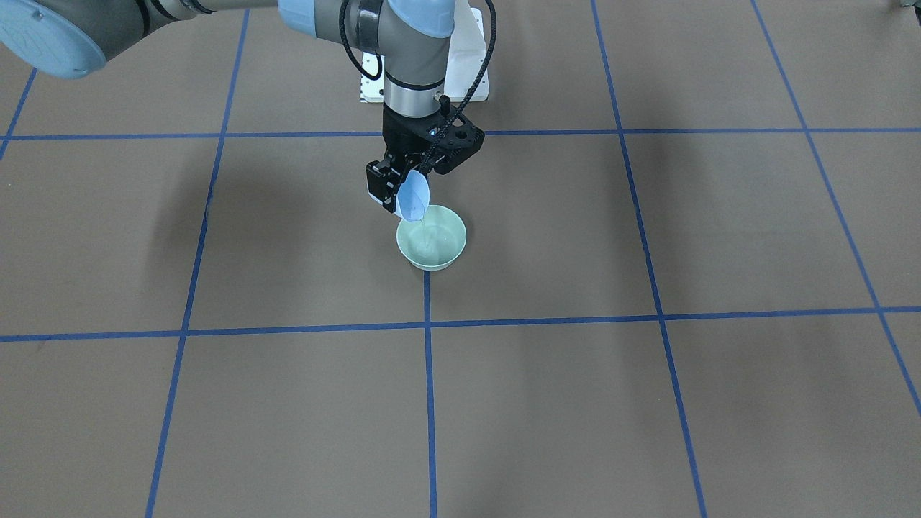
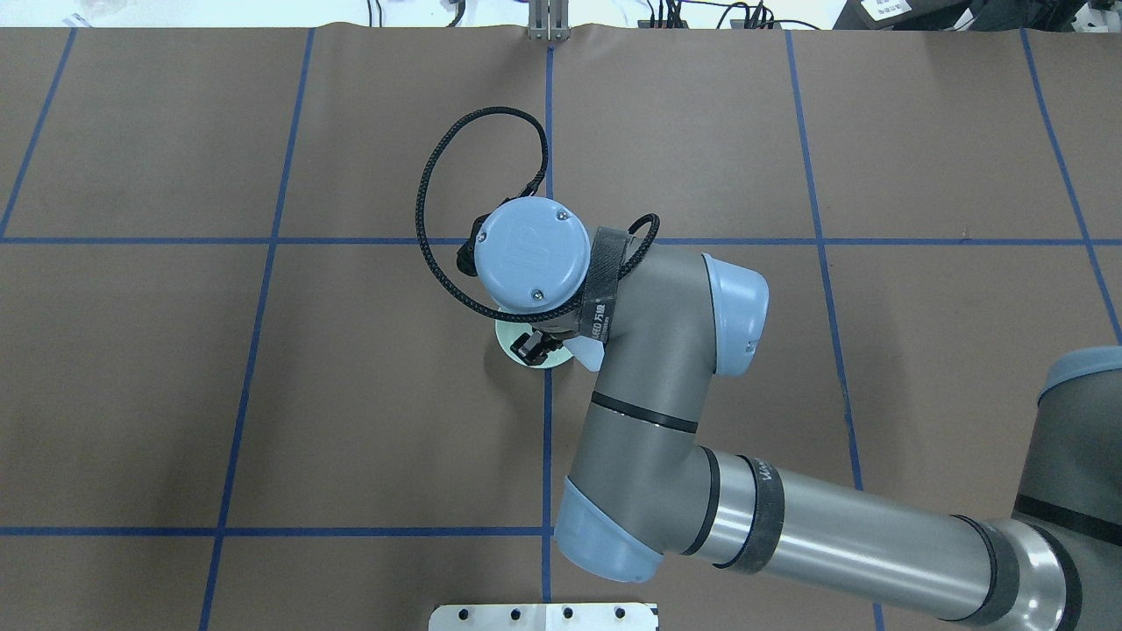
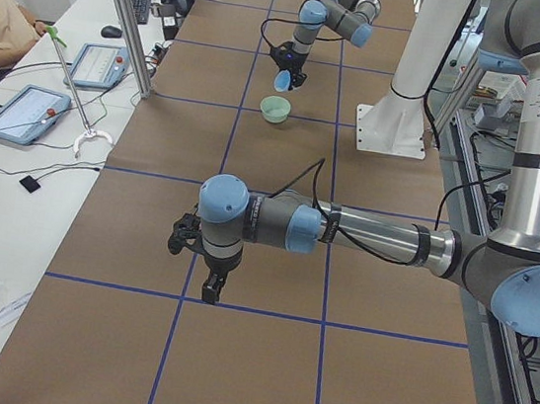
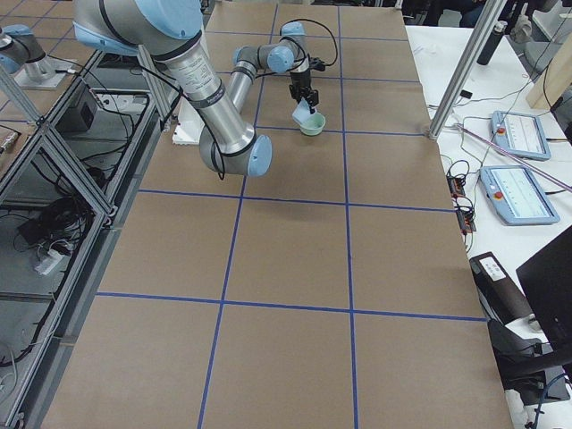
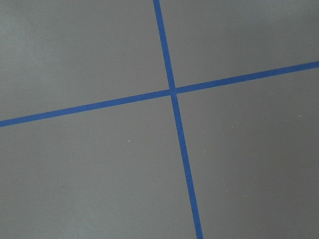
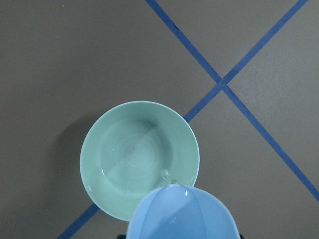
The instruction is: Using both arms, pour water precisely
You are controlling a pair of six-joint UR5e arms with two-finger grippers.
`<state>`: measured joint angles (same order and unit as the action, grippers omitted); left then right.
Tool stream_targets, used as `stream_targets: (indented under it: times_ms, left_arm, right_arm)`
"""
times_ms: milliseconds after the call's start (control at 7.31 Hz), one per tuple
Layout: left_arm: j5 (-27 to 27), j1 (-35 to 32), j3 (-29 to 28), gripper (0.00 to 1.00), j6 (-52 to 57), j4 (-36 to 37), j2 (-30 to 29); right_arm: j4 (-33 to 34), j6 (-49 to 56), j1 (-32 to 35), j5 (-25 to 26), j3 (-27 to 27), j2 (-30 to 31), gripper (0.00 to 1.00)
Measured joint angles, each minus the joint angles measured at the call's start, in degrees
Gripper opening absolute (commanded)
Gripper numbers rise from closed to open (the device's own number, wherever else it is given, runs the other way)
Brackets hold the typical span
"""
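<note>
The right arm (image 2: 649, 377), grey-silver tubing with light-blue joint caps, extended over the table centre. Its black two-finger right gripper (image 1: 394, 193) was clamped on a light-blue rounded cup (image 1: 414, 200), which was tilted lip-down. In the right wrist view the cup sat at the 6 o'clock edge of a pale green round bowl (image 6: 92, 137), with its lip above the rim. The clear water (image 6: 132, 160) lay in the bowl bottom as faint ripples and glints. The bowl stood on the brown paper-covered table (image 1: 647, 403), over a blue tape line (image 1: 429, 403). The matching left arm (image 3: 375, 238) hung well apart above a tape crossing. Whether the left gripper (image 3: 211, 289) was open or closed could not be told.
</note>
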<state>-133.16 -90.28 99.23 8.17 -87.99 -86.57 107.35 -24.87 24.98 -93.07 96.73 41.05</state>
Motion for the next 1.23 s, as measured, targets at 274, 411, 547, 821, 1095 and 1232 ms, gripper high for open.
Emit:
stream_targets:
  times_ms: [274,411,547,821,1095,1232]
  left_arm:
    - [0.0,0.0,0.0,1.0,0.0,0.0,-0.1]
    - [0.0,0.0,0.0,1.0,0.0,0.1,-0.1]
    - [0.0,0.0,0.0,1.0,0.0,0.1,-0.1]
    - [0.0,0.0,0.0,1.0,0.0,0.1,-0.1]
    - [-0.1,0.0,0.1,1.0,0.0,0.1,-0.1]
    - [-0.1,0.0,0.1,1.0,0.0,0.2,-0.1]
  right_arm:
    - [1.0,0.0,0.0,0.0,-0.3,-0.2,0.0]
    - [1.6,0.0,0.0,0.0,-0.6,-0.7,0.0]
    - [2.6,0.0,0.0,0.0,-1.1,-1.6,0.0]
    - [3.7,0.0,0.0,0.0,-1.7,-2.4,0.0]
    - [3.6,-0.1,0.0,-0.1,-1.7,-2.5,0.0]
    - [3.1,-0.3,0.0,-0.1,-1.5,-2.5,0.0]
